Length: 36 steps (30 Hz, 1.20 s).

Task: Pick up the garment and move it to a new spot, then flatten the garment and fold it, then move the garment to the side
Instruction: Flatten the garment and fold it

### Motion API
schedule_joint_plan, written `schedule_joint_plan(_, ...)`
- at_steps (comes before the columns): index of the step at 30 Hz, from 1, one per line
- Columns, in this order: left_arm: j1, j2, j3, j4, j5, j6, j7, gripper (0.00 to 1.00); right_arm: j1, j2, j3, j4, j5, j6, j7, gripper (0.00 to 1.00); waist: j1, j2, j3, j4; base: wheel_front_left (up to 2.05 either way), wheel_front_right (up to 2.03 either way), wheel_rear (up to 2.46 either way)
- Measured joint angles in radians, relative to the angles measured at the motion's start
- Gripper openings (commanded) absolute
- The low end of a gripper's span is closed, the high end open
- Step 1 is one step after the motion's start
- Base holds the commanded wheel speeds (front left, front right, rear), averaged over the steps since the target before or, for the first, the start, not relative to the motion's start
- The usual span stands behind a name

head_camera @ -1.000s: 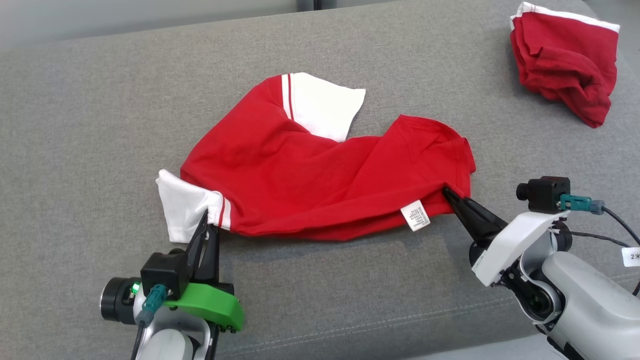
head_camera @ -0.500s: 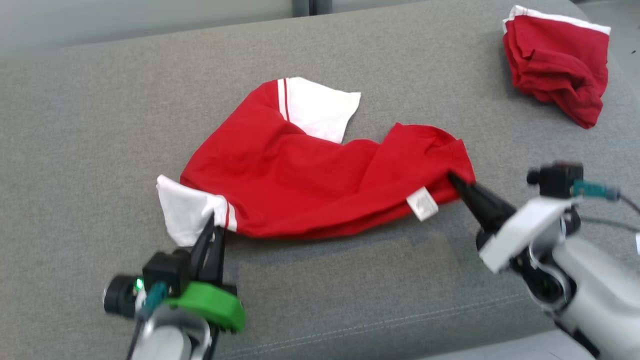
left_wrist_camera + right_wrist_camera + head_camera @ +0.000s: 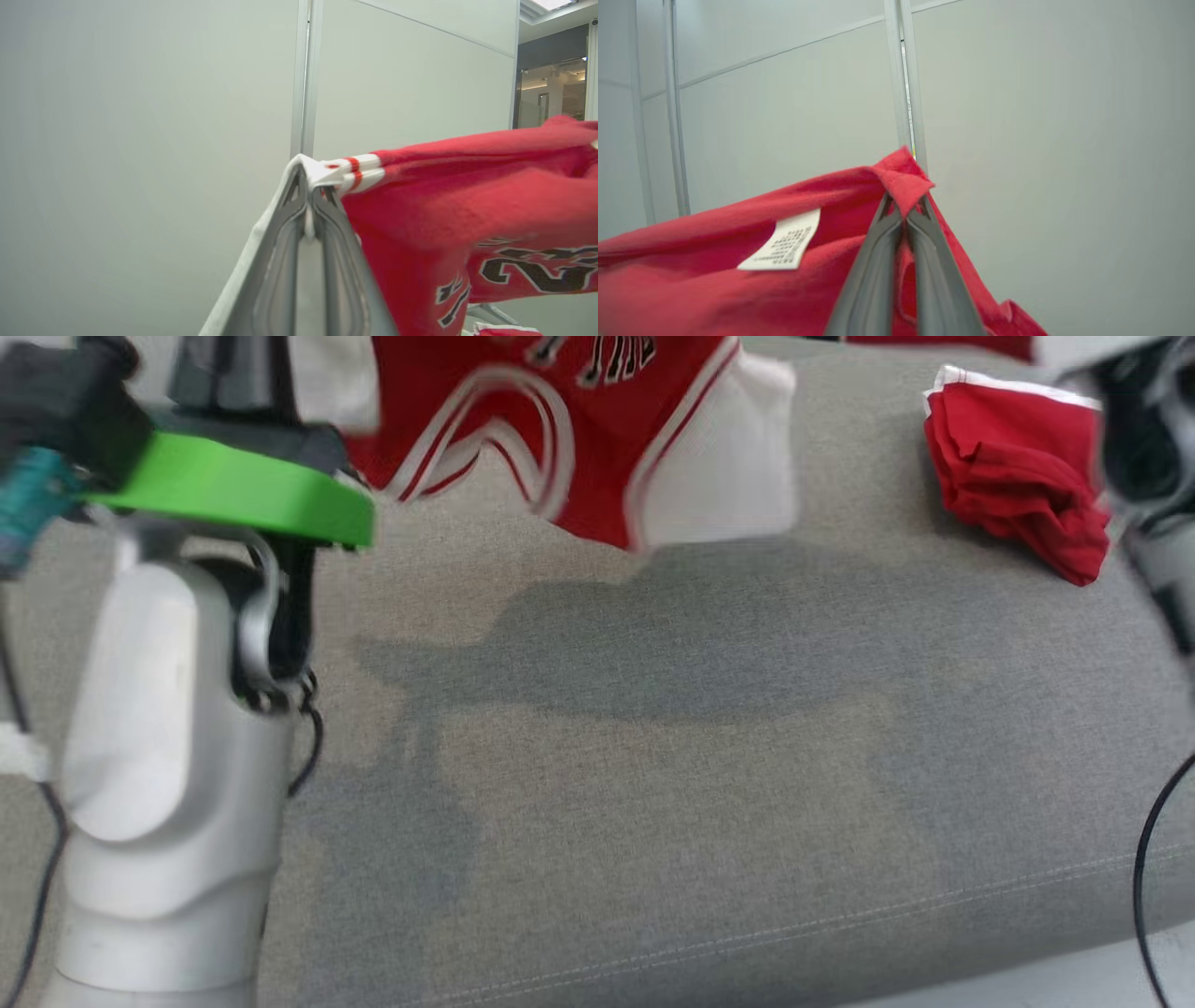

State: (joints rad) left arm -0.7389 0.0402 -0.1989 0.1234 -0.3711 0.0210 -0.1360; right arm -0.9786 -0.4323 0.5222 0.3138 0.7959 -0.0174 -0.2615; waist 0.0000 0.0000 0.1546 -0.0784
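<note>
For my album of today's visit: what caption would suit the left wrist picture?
Left gripper shut on a corner of the red garment, held up before a pale wall.

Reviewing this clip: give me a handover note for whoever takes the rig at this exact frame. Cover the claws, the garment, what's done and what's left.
Left claw: shut on the garment's white striped sleeve cuff.
Right claw: shut on a red corner near the care label.
Garment: held up between both claws, off the grey sofa cushion.
A second red garment lies crumpled at the cushion's far right.
Done: pickup.
Left: set down at a new spot, flatten, fold, move aside.
</note>
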Motion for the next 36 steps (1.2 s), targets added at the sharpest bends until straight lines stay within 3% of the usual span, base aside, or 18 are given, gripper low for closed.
schedule_joint_plan(5, 0.22, -0.002, -0.114, 0.09, -0.005, -0.03, 0.035, 0.0, 0.28, 0.035, 0.131, 0.093, 0.055, 0.046, 0.029, 0.0, 0.0, 0.0, 0.021, 0.004, 0.0, 0.0, 0.0)
schedule_joint_plan(10, 0.484, 0.001, -0.193, 0.191, -0.02, -0.03, 0.057, 0.0, 0.52, 0.047, 0.176, 0.18, 0.118, 0.053, 0.051, 0.0, 0.0, 0.0, 0.055, 0.005, 0.0, 0.0, 0.0)
schedule_joint_plan(19, 0.524, 0.003, -0.195, 0.205, -0.017, -0.019, -0.035, 0.0, 0.542, 0.073, 0.146, 0.201, 0.138, 0.081, 0.024, 0.0, 0.0, 0.0, 0.095, -0.005, 0.0, 0.0, 0.0)
schedule_joint_plan(21, 0.524, 0.003, -0.196, 0.21, -0.001, -0.012, -0.054, 0.0, 0.542, 0.076, 0.147, 0.204, 0.136, 0.088, 0.023, 0.11, 0.0, 0.0, 0.094, -0.006, 0.0, 0.0, 0.0)
schedule_joint_plan(23, 0.523, 0.003, -0.199, 0.214, 0.015, -0.007, -0.064, 0.0, 0.542, 0.079, 0.146, 0.205, 0.135, 0.091, 0.023, 0.34, 0.0, 0.0001, 0.093, -0.006, 0.0, 0.0, 0.0)
schedule_joint_plan(24, 0.523, 0.003, -0.2, 0.216, 0.016, -0.006, -0.065, 0.0, 0.543, 0.08, 0.144, 0.205, 0.135, 0.093, 0.023, 0.62, 0.0, 0.0, 0.092, -0.007, 0.0, 0.0, 0.0)
schedule_joint_plan(25, 0.523, 0.003, -0.201, 0.218, 0.017, -0.003, -0.067, 0.0, 0.543, 0.081, 0.139, 0.205, 0.135, 0.096, 0.023, 0.71, 0.0, 0.0, 0.092, -0.007, 0.0, 0.0, 0.0)
schedule_joint_plan(26, 0.523, 0.003, -0.202, 0.219, 0.017, -0.001, -0.072, 0.0, 0.543, 0.082, 0.134, 0.205, 0.135, 0.097, 0.023, 0.96, 0.0, 0.0001, 0.091, -0.007, 0.0, 0.0, 0.0)
schedule_joint_plan(27, 0.523, 0.003, -0.203, 0.219, 0.017, 0.001, -0.076, 0.0, 0.543, 0.081, 0.129, 0.205, 0.135, 0.098, 0.023, 1.0, 0.0, 0.0, 0.09, -0.007, 0.0, 0.0, 0.0)
schedule_joint_plan(36, 0.523, 0.003, -0.213, 0.227, 0.018, 0.006, -0.086, 0.0, 0.543, 0.075, 0.125, 0.202, 0.127, 0.114, 0.015, 0.98, 0.0, 0.0, 0.08, -0.01, 0.0, 0.0, 0.0)
